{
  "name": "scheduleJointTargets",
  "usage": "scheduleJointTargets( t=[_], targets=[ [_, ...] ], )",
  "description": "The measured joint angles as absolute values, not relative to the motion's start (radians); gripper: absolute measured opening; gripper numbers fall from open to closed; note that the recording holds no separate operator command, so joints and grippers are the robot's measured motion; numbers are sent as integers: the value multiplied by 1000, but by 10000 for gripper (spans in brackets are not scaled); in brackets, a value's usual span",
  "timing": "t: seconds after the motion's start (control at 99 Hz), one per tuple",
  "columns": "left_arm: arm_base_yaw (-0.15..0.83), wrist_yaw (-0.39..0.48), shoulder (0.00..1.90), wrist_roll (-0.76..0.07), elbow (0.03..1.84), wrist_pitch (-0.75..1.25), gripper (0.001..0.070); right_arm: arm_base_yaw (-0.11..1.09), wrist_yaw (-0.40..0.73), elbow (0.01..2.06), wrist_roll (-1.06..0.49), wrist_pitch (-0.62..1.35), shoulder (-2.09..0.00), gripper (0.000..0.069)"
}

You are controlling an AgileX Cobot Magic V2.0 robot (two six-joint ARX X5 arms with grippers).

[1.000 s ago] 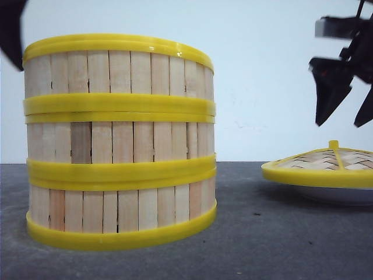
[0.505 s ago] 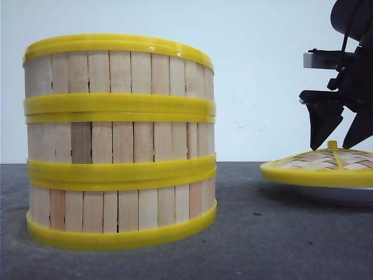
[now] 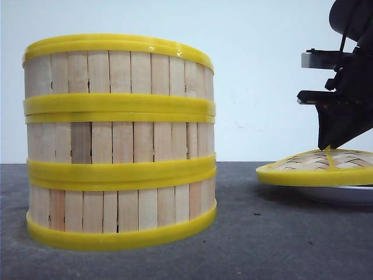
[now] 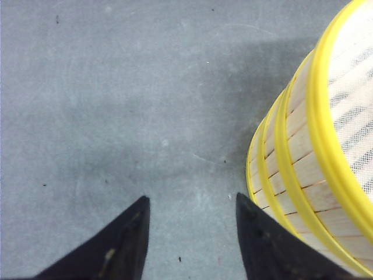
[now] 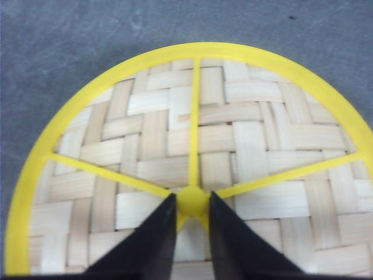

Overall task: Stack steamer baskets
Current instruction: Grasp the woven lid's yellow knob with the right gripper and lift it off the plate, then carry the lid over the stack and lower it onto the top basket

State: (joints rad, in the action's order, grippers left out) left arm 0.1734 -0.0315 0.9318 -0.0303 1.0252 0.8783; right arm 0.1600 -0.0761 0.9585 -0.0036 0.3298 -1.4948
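Three steamer baskets (image 3: 119, 140) stacked upright on the grey surface (image 3: 245, 233), right tool (image 5: 192, 213) pinching the lid (image 5: 198, 151) by its knob (image 5: 192, 201) (presumably to cap the stack), left tool (image 4: 189, 233) spread, empty, just beside the baskets.

Plain pale bluish-white wall (image 3: 262, 70) behind, bare, with a few faint marks. Dark grey worktop (image 3: 245, 233), matte, slightly speckled and scuffed, meets the wall in a straight horizontal line. Light even and soft; dim shadows on the worktop.
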Motion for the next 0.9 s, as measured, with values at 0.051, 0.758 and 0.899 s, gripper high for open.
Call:
scheduleJointTargets(
  t=[0.051, 0.758, 0.899],
  targets=[
    [173, -31, 932, -30, 1025, 878, 270, 161, -76, 958, -4, 330, -1495, 63],
    [166, -31, 932, -30, 1025, 826, 270, 222, -180, 1346, -4, 679, -1380, 60],
    [144, -33, 932, -31, 1025, 803, 270, 308, -206, 1467, -3, 736, -1383, 60]
  ],
)
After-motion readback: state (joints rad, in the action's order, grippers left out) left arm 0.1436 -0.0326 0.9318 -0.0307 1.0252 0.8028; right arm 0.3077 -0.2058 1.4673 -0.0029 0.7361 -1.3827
